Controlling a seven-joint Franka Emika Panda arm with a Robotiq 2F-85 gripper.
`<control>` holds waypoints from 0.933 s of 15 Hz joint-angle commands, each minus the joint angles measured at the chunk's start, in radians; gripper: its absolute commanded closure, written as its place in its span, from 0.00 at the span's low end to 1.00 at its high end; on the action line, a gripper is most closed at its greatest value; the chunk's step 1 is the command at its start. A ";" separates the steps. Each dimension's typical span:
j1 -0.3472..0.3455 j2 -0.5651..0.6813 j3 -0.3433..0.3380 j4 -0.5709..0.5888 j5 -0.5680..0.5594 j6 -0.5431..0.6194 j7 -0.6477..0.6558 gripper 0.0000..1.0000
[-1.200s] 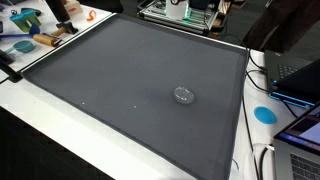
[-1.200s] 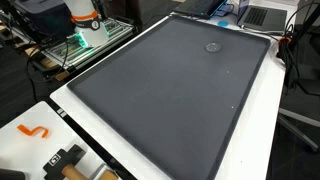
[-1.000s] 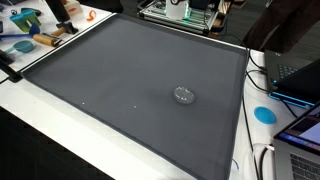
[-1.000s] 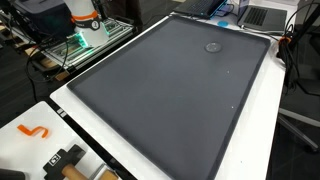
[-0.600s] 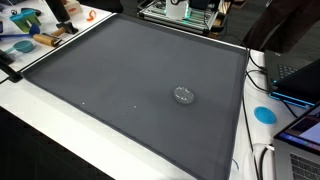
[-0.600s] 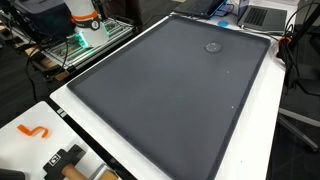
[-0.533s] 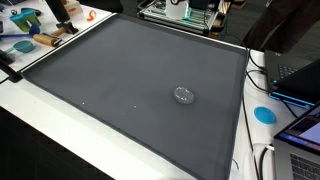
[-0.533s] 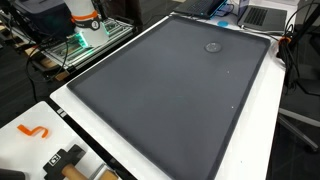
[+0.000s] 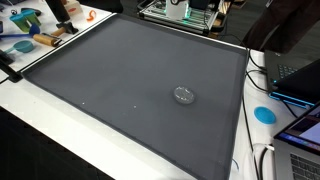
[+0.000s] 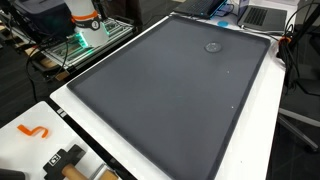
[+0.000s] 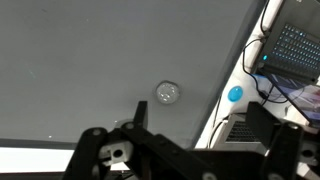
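**Pincer** (image 11: 200,114): seen in wrist view only, coming in from bottom edge. Jaws stand wide apart, nothing btwn them, no contact w/ any item. It hangs above the mat (image 11: 70,50).

**Nearest item:** small clear round piece (image 11: 167,93), lid or dish, cannot tell which. Lies flat on the dark grey mat, alone, just ahead of the pincer and apart from it. In both ext. views it sits off-centre on the mat, toward the edge next to the laptop side; see an ext. view, clear round piece (image 9: 184,95).

**Surroundings:** mat covers most of the white desk (image 9: 60,130). Blue disc (image 9: 264,114) lies on bare desk just off the mat edge, near the clear round piece but not touching. Open laptop (image 11: 295,50) beyond the disc. Orange hook (image 10: 33,130) at far desk corner, well apart.
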 commanded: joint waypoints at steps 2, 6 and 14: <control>-0.012 0.215 0.078 0.192 0.062 -0.015 0.004 0.00; -0.014 0.336 0.142 0.296 0.036 0.001 0.069 0.00; 0.006 0.497 0.226 0.389 -0.077 0.139 0.148 0.00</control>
